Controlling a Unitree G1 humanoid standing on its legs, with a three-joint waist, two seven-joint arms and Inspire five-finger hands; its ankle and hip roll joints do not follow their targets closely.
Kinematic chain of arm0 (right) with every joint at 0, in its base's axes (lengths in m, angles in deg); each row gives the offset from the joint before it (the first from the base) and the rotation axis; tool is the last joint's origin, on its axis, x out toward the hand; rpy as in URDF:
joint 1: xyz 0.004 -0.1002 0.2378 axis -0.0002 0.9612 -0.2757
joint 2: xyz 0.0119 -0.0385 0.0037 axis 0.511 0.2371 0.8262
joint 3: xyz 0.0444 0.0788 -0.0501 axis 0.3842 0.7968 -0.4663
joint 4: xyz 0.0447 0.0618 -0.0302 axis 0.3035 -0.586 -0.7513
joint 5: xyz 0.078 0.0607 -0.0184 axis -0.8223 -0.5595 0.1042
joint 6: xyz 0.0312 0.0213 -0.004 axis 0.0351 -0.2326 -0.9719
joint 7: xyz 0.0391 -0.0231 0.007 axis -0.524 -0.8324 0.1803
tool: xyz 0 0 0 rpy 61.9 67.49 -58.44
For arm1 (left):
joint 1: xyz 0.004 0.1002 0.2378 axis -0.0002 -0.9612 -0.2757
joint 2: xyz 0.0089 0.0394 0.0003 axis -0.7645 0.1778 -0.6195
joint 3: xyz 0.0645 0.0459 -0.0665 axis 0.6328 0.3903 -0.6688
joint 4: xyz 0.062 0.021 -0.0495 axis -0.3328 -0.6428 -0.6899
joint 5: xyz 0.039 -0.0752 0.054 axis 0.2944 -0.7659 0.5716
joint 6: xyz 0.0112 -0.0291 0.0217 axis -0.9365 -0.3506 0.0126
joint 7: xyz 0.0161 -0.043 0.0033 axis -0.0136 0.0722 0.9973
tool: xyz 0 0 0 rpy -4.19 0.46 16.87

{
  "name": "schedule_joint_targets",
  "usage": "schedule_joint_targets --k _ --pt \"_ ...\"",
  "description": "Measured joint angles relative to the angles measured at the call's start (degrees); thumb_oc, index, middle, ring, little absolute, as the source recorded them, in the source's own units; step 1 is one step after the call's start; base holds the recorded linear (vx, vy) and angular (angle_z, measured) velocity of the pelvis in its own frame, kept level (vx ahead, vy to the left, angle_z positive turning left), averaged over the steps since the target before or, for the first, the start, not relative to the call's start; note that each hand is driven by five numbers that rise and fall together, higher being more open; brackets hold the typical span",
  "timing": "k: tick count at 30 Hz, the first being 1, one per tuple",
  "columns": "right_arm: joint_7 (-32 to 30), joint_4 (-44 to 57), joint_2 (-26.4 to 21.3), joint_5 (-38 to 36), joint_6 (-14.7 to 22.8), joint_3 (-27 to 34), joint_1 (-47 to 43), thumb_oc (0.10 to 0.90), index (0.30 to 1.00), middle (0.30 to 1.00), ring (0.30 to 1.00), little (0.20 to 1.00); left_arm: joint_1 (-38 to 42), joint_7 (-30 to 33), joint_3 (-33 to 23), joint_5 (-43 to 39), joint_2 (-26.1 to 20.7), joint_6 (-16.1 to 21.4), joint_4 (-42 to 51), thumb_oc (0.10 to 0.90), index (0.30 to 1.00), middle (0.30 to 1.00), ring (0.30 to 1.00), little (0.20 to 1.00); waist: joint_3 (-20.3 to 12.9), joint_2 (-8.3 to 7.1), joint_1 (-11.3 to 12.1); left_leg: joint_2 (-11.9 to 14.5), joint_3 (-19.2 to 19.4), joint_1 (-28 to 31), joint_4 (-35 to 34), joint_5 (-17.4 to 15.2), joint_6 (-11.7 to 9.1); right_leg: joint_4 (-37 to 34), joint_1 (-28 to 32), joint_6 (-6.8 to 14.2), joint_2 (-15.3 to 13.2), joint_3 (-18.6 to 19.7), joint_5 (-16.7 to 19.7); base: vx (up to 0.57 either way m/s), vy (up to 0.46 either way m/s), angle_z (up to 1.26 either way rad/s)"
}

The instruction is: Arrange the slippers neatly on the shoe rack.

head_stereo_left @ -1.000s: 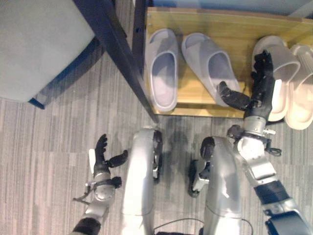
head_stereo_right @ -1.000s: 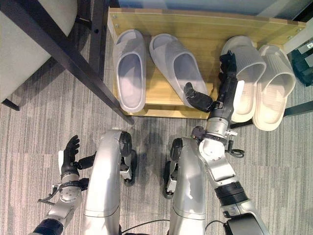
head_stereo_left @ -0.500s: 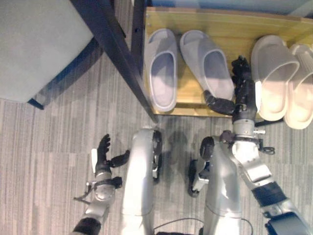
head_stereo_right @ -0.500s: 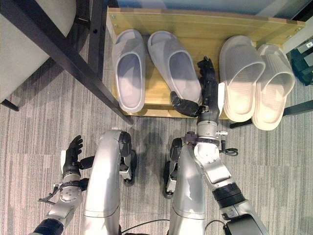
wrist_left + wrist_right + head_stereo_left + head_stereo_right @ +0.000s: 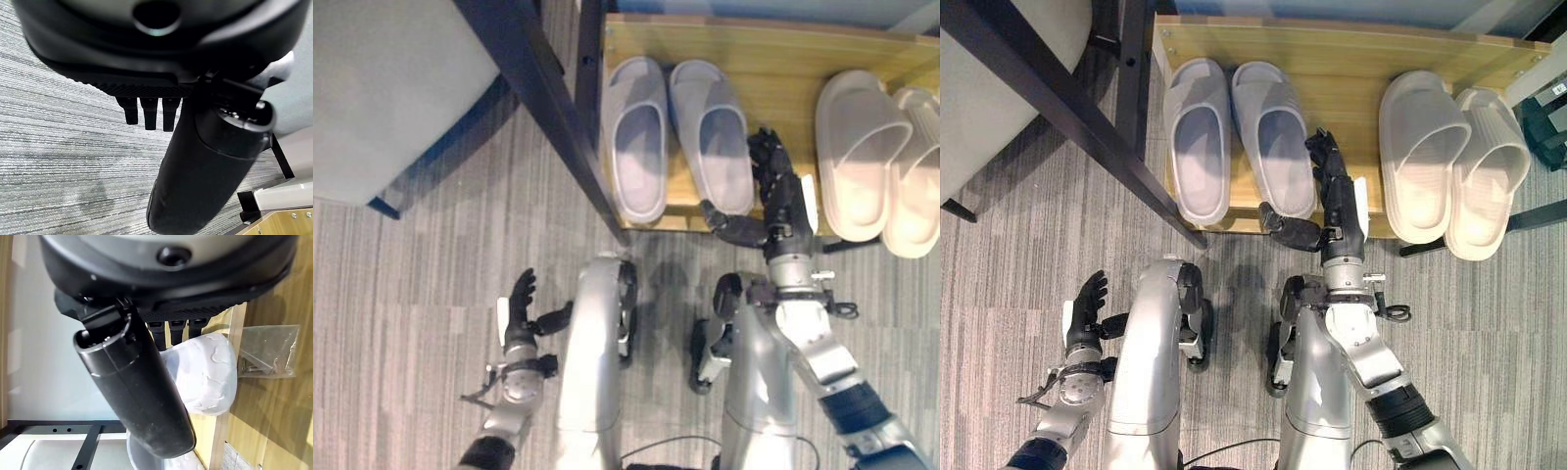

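Currently, two lavender slippers (image 5: 1234, 137) sit side by side on the wooden shoe rack (image 5: 1342, 59). The right hand (image 5: 1334, 196), fingers straight, presses against the inner slipper (image 5: 1273, 137). The left hand (image 5: 1085, 315) hangs relaxed above the carpet (image 5: 1018, 255).

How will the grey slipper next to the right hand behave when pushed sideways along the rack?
The grey slipper looks like thick moulded foam, so probably light and holding its shape. Lying flat on the wooden shoe rack, it should slide, not tip. Pushed at the heel by the right hand, it may pivot.
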Motion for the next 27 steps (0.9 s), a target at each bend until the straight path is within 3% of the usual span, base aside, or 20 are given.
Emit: schedule_joint_targets --k 14,27 --pt "1.58 4.38 -1.26 0.59 3.15 0.04 2.22 0.800 0.900 0.900 0.900 0.900 -0.21 -1.57 0.09 -0.03 0.00 0.06 -0.61 0.800 0.900 0.900 0.900 0.900 0.00 -0.01 -0.19 -0.01 0.00 -0.25 0.01 0.00 0.00 -0.02 -0.23 0.00 -0.02 0.00 0.00 0.00 0.000 0.00" --pt "1.67 6.73 -2.14 0.66 3.71 0.70 8.38 0.800 0.900 0.900 0.900 0.900 -0.25 -1.56 0.12 0.01 0.00 0.42 -1.20 0.800 0.900 0.900 0.900 0.900 0.00 -0.06 -0.95 -0.02 -0.01 -0.69 0.06 0.01 0.03 0.00 -0.64 0.01 -0.01 0.00 0.00 0.00 0.000 0.00"
